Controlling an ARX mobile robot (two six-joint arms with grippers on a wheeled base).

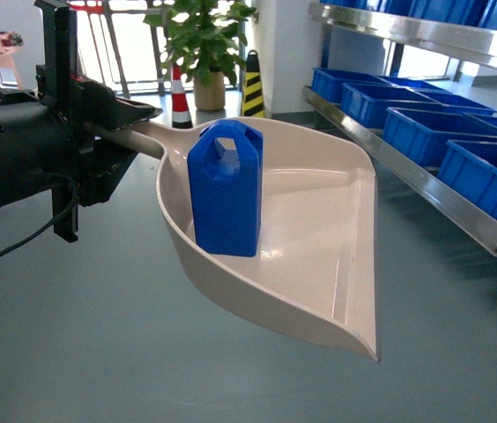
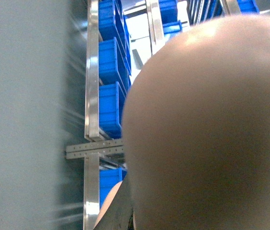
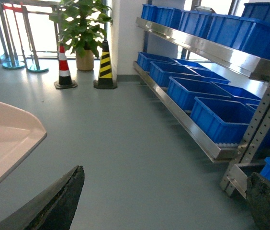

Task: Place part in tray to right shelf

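The grey floor (image 3: pixel 135 143) holds a steel shelf (image 3: pixel 187 122) on the right with blue boxes (image 3: pixel 221 117) in a row, and far off two cones (image 3: pixel 65 69) and a potted plant (image 3: pixel 82 28)

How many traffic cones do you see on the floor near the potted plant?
2. A red-and-white cone stands left of the potted plant, and a yellow-and-black cone right of it. More may be hidden.
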